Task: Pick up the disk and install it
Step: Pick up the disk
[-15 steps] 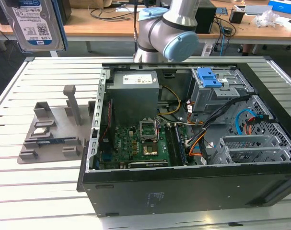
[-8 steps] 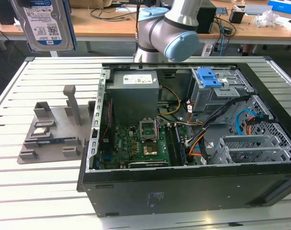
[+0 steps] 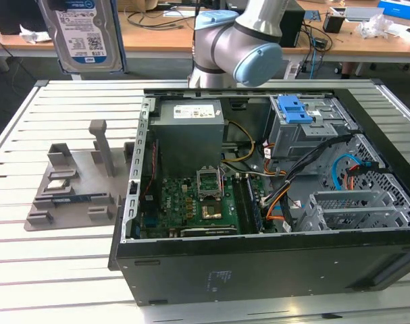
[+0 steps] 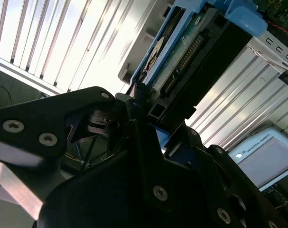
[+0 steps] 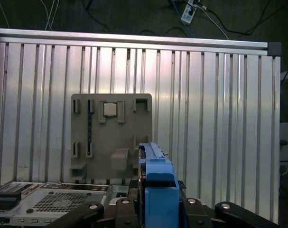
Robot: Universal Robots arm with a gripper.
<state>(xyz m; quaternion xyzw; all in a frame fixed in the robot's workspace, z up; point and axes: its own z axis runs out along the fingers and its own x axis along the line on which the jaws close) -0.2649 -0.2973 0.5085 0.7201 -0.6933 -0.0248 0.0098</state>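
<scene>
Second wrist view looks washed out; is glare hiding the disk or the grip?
Second wrist view: the slatted table is blown out white, but the disk and the end effector clamping it read clearly. First wrist view: only soft sheen on the slats.

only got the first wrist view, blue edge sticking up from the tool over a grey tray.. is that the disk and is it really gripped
Observer: Yes. In the second wrist view the tool is clamped on one end of the disk, with its circuit-board side showing.
Operator: where is it relative to the pc
Observer: In the exterior view the disk hangs high at the exterior view's left, label toward the camera. It is outside the open computer case and not installed yet.
</scene>
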